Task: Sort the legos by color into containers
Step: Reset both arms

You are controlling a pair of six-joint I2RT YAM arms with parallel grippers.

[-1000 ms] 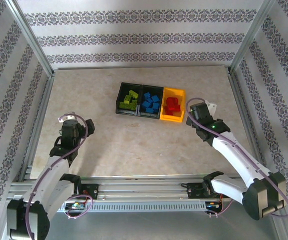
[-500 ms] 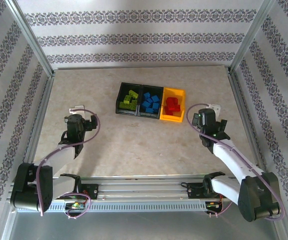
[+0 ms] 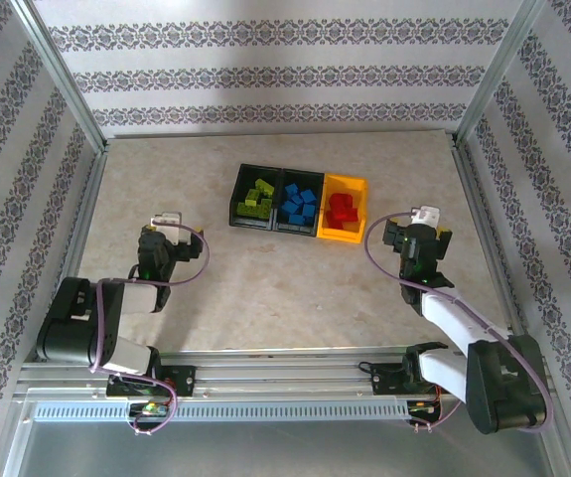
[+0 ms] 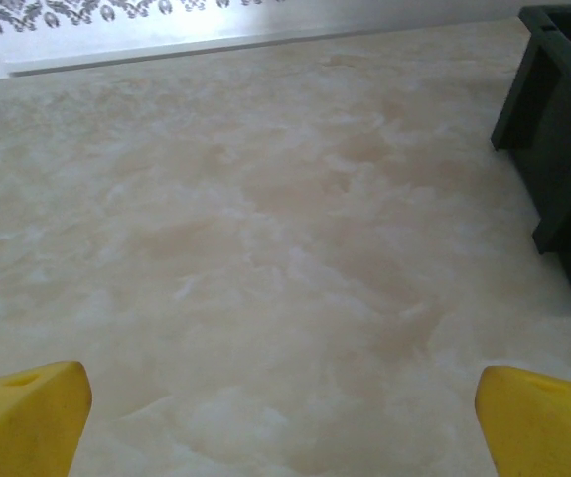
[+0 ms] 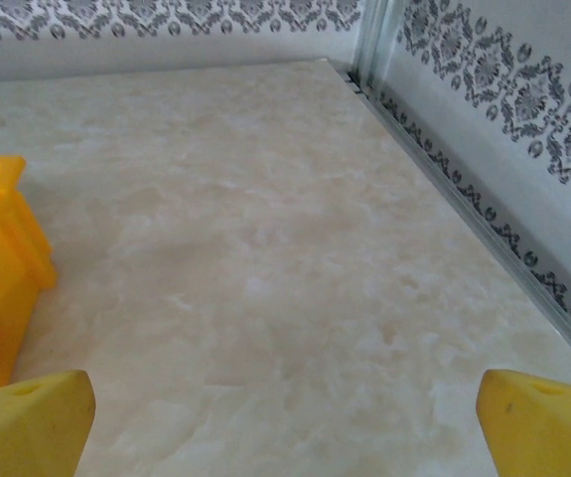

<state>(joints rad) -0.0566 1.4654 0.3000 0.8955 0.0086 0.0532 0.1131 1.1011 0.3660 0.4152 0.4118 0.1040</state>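
Ahead and right of the left tool point(image 4: 283, 402), ahead and left of the right tool point(image 5: 285, 407), the containers point(image 3: 277, 185) stand in a row on the bench point(image 3: 265, 283), holding the legos point(image 3: 300, 204): green, blue, red. Both tools gape fully open, gripping nothing.

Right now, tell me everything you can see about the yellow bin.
The yellow bin is a small open-top rectangular tub, glossy plastic by its look, upright on the marbled table. It ends the row of three on the right, its side against a black bin. Red legos lie piled inside. Nothing else touches it.
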